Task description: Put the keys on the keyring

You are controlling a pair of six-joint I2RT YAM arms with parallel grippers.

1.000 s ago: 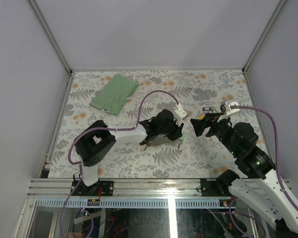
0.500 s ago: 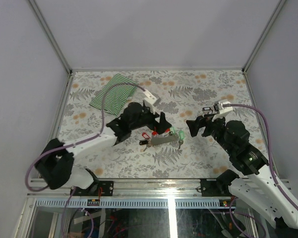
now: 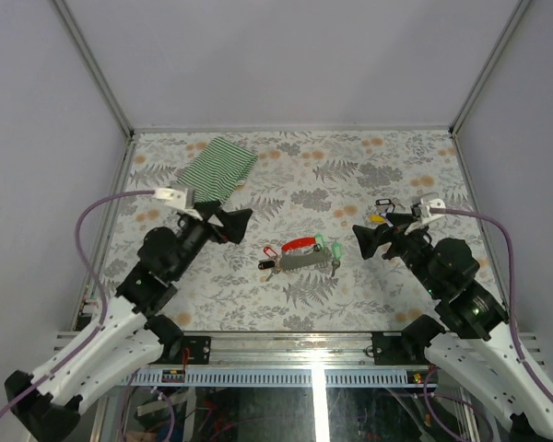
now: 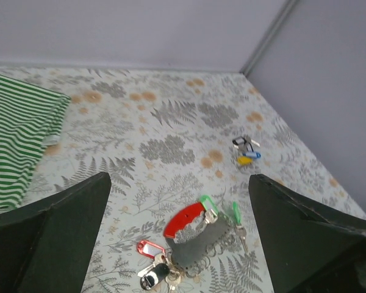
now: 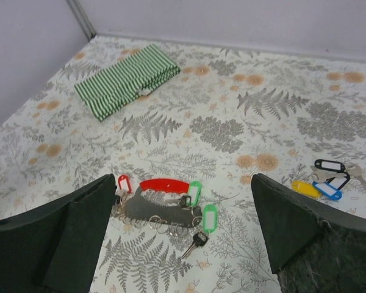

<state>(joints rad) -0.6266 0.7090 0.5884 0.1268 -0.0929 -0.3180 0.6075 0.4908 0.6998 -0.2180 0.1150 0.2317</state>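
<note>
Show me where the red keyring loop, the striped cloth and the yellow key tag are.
keyring [image 5: 163, 184], right wrist view, middle of its red loop.
striped cloth [image 5: 125, 82], right wrist view, centre of its top face.
yellow key tag [image 5: 304, 187], right wrist view, middle of the tag.

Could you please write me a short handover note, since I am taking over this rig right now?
Left end effector: open, empty, above the table left of the keyring.
Right end effector: open, empty, right of the keyring.
Keyring: flat on the table between the arms.
Keys: the red-tagged and green-tagged ones lie bunched along the keyring's grey strip, seemingly hooked on; too small to confirm.
Done: likely those keys.
Left: check each one. A loose bunch with black, blue and yellow tags lies apart, further right; whether it belongs on is unclear.
</note>
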